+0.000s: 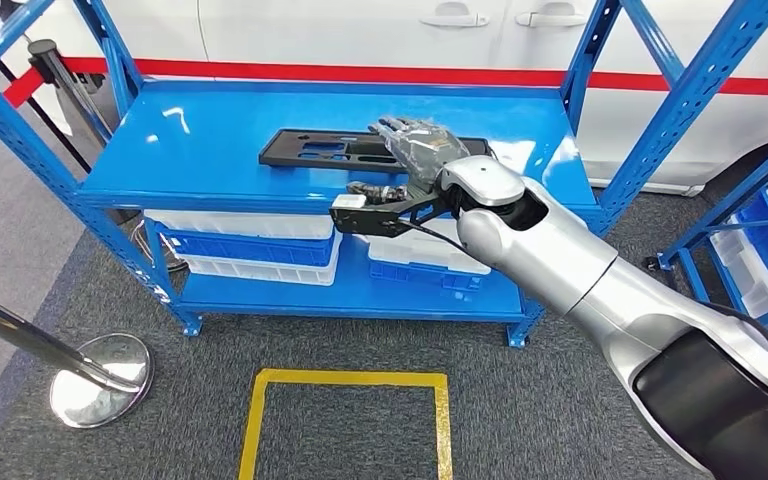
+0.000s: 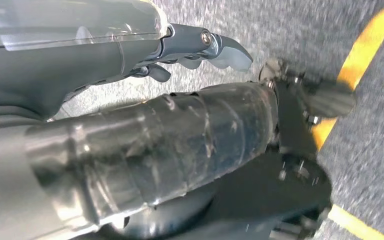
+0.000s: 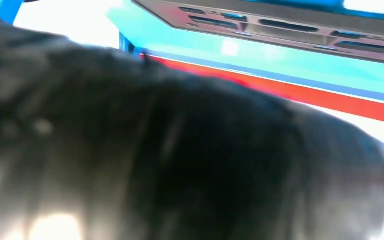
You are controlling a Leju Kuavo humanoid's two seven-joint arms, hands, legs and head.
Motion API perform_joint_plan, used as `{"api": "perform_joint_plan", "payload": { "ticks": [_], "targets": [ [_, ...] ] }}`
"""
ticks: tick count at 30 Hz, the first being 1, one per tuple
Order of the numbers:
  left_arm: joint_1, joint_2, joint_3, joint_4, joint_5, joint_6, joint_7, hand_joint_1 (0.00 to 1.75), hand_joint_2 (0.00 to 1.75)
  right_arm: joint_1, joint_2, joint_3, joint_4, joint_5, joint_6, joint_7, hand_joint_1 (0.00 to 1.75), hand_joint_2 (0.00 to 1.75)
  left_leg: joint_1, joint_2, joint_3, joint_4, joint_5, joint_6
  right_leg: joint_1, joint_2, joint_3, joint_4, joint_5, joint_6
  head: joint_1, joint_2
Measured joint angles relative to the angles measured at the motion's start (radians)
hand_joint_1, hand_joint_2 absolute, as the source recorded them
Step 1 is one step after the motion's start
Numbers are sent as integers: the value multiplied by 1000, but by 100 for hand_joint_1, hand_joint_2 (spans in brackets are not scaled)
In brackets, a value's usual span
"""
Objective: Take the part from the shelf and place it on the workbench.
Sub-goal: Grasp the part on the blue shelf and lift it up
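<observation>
so the right hand [image 1: 422, 148] is stretched out flat over the top level of the blue shelf [image 1: 210, 140], fingers [image 1: 400, 130] lying over the middle of the black part [image 1: 330, 150]. can't honestly tell if they're touching it or just hovering, and can't tell if they're curled round anything, they look fairly extended and close together from the head view. right wrist view is mostly a dark blur up close, with the part [image 3: 280, 27] and its slots visible past it against the blue shelf surface.

the part itself is a flat black plate with long cutouts, lying flat on the top level, running to both sides of the fingers. directly under the hand, on the lower level, are white and blue bins [image 1: 250, 250], stacked, plus another one [image 1: 430, 262] closer to the wrist.

behind the fingers there's a white car body [image 1: 380, 30] with a red stripe. back toward the robot the grey carpet has a yellow taped square [image 1: 350, 400], and a chrome stanchion base [image 1: 100, 380] sits off to the left of it.

left hand [image 2: 200, 47] hangs down over the carpet, fingers loosely curled, holding nothing, next to a yellow tape line [image 2: 365, 55]
</observation>
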Motion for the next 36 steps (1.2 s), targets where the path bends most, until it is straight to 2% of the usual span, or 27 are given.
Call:
{"api": "perform_joint_plan", "payload": {
  "ticks": [2,3,5,6,7,8,10,11,12,14,16,17,18,20,21,22,23,24,25,26,27,29,32,34,36],
  "targets": [
    [1,0,0,0,2,-1,-1,0,0,-5,0,0,0,-2,0,0,0,0,6,2,9,-11,2,10,-1,0,-15,37,-27,9,1,0],
    [1,0,0,0,3,-2,-2,0,0,-7,-1,0,0,-2,1,0,0,0,8,3,12,-15,3,14,-3,0,-39,86,-53,14,2,0],
    [1,0,0,0,4,-5,-3,0,0,-9,-1,1,2,-3,3,1,0,0,7,4,13,-16,1,18,-8,0,-108,218,-106,21,3,0],
    [1,0,0,0,5,-6,-3,0,0,-7,-2,1,3,-3,4,1,0,0,7,4,14,-15,-1,19,-11,0,-138,267,-118,24,3,0],
    [1,0,0,0,6,-8,-2,0,0,-7,-2,2,4,-4,5,2,0,0,8,3,15,-14,-3,18,-15,0,-152,283,-109,27,3,0],
    [1,0,0,0,6,-8,-2,0,0,-7,-2,2,5,-4,5,2,0,0,9,2,18,-12,-6,16,-19,-1,-145,258,-80,29,3,0],
    [1,-1,0,0,8,-9,0,0,0,-8,-2,2,5,-5,5,2,0,0,11,1,26,-8,-16,10,-25,-2,-89,127,-1,31,3,0],
    [1,-1,0,0,9,-9,0,0,0,-10,-2,3,6,-5,6,2,0,0,10,0,27,-5,-20,5,-23,-2,-60,65,23,30,3,0],
    [1,-1,0,0,9,-9,0,0,0,-10,-2,3,6,-6,6,2,0,0,9,0,27,-4,-22,0,-21,-1,-42,25,33,27,2,0],
    [1,-1,0,0,11,-8,0,0,0,-9,-1,4,7,-7,6,2,0,0,6,-1,25,-6,-23,-10,-14,1,-33,5,27,18,2,0],
    [1,-1,0,0,11,-9,0,0,0,-7,-1,4,10,-6,7,2,0,0,8,1,24,-2,-29,-19,-18,2,-28,0,26,4,1,0],
    [0,-1,0,0,11,-9,0,0,0,-7,0,5,11,-6,7,2,0,0,9,1,16,19,-42,-23,-20,1,-24,-5,26,-3,1,0],
    [0,-1,0,0,11,-10,0,0,0,-6,0,5,14,-6,7,1,0,0,10,2,-3,59,-63,-26,-22,1,-19,-9,26,-10,1,0],
    [0,-1,0,0,10,-12,0,0,0,2,2,9,19,-4,5,-4,0,0,10,3,-71,190,-116,-29,-19,1,-14,-9,22,-19,0,0],
    [0,-1,0,0,9,-14,0,0,0,10,3,12,22,-2,4,-7,0,0,10,3,-107,250,-131,-29,-16,1,-11,-9,20,-21,1,0],
    [0,-1,0,0,9,-15,0,0,0,19,3,15,25,1,3,-9,0,0,10,3,-130,281,-129,-28,-14,1,-8,-9,16,-22,1,0],
    [1,-1,0,0,8,-16,0,0,0,26,3,17,27,5,2,-11,0,0,10,3,-133,272,-106,-26,-12,2,-3,-8,13,-23,1,0],
    [1,-1,0,0,8,-16,0,0,0,30,3,20,29,9,1,-12,0,0,9,3,-116,224,-68,-23,-11,2,2,-7,8,-22,1,0],
    [2,-1,-1,0,8,-16,0,0,0,33,3,22,31,13,0,-13,0,0,8,3,-87,152,-26,-17,-10,3,8,-6,3,-20,1,0],
    [2,0,-1,0,8,-16,1,0,0,33,4,23,33,18,-2,-13,0,0,5,3,-57,87,2,-13,-7,4,11,-4,-3,-17,1,0],
    [1,0,-3,0,7,-16,2,0,0,34,5,25,35,23,-4,-13,0,0,3,3,-33,38,16,-9,-6,4,13,-2,-7,-13,1,0],
    [-2,0,-7,0,6,-16,4,0,0,41,11,28,39,33,-7,-13,0,0,-2,2,-15,7,10,-5,-4,4,14,-3,-11,-4,1,0],
    [-3,0,-12,1,0,-17,5,0,0,55,34,34,45,45,-7,-14,0,0,4,3,-3,-10,9,4,-5,2,13,9,-26,10,2,0],
    [-3,1,-15,1,-2,-19,3,0,0,61,47,39,49,49,-7,-14,0,0,7,5,8,-20,9,11,-8,1,-27,90,-68,19,2,0],
    [-6,1,-17,1,-3,-22,2,0,0,73,59,47,56,49,-8,-14,0,0,6,5,13,-20,4,17,-12,1,-100,220,-112,26,2,0]
  ]
}}
